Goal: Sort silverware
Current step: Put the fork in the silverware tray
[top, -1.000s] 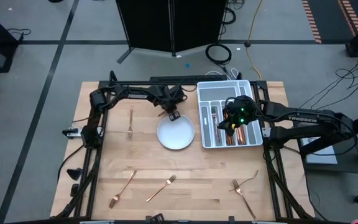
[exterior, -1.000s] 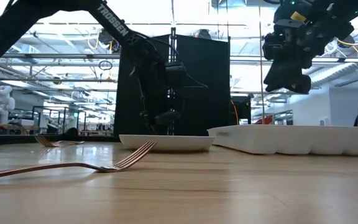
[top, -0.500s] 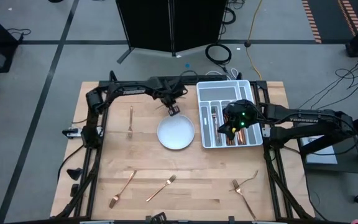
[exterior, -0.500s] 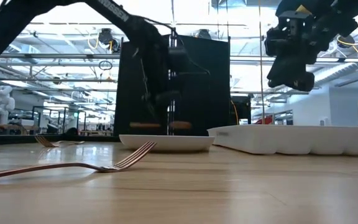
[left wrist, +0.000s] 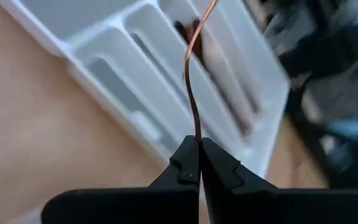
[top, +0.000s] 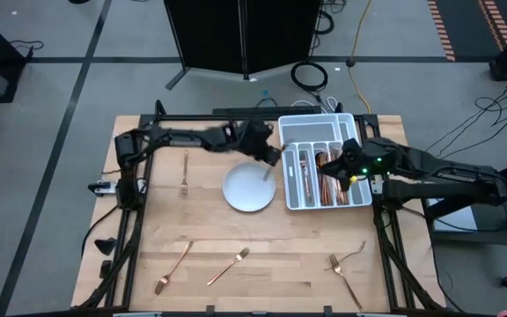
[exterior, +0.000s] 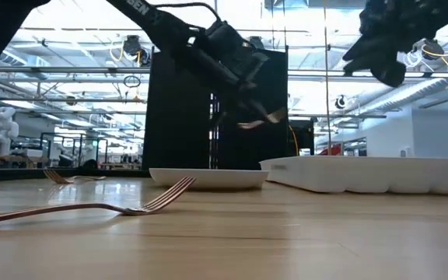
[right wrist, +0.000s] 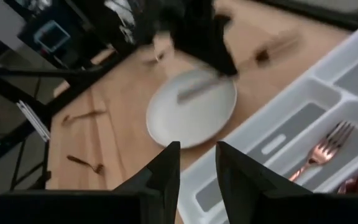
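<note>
**Left gripper carries a utensil above the plate**

The left gripper (top: 269, 156) is clamped on a slim copper utensil (left wrist: 191, 74), holding it in the air over the white plate (top: 238, 195), just beside the white tray (top: 299, 202). The right gripper (top: 341, 165) hangs over the tray with its fingers apart and empty. Copper pieces (top: 332, 187) lie in the tray, and forks (top: 227, 265) lie on the table (top: 262, 251).

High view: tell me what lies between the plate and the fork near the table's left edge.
Bare wood only. In the high view nothing lies between the plate and that fork; the left arm reaches across above and behind that stretch.
</note>
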{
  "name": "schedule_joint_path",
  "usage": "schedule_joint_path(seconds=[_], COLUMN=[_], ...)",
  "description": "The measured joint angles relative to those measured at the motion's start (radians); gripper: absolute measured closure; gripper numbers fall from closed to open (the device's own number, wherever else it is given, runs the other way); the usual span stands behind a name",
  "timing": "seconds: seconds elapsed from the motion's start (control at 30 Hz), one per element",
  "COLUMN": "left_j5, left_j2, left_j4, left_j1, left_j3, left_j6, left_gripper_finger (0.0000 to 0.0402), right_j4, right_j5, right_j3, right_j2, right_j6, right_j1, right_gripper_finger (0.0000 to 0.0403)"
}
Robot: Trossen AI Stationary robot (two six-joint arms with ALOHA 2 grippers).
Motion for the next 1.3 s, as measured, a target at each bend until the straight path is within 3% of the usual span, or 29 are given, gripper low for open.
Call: schedule_joint_path(seconds=[0.23,0.37,0.47,0.6,0.77,1.3], left_j5=[-0.213,-0.296,-0.336,-0.378,-0.438,-0.455], left_j2=[0.112,0.25,0.324,0.404,0.433,0.432], left_j4=[0.51,0.586,0.599,0.584,0.47,0.438], left_j1=[-0.146,-0.178,-0.193,-0.205,-0.206,-0.206], left_j3=[-0.056,0.016,0.096,0.188,0.263,0.268], left_j6=[-0.398,-0.524,-0.614,-0.623,-0.647,-0.652], left_gripper_finger=[0.0401,0.0402,0.0402,0.0402,0.0402,0.0336], right_j4=[-0.019,-0.043,-0.054,-0.081,-0.104,-0.117], right_j5=[0.009,0.009,0.007,0.002,-0.039,-0.098], right_j3=[0.0,0.0,0.0,0.0,0.0,0.0], right_j2=[-0.063,-0.067,-0.067,-0.067,-0.067,-0.067], right_j6=[-0.023,-0.03,-0.03,-0.03,-0.03,-0.075], right_j1=[-0.001,-0.001,-0.001,-0.001,-0.001,-0.001], right_gripper_finger=[0.0309,0.0309,0.0309,0.0309,0.031,0.031])
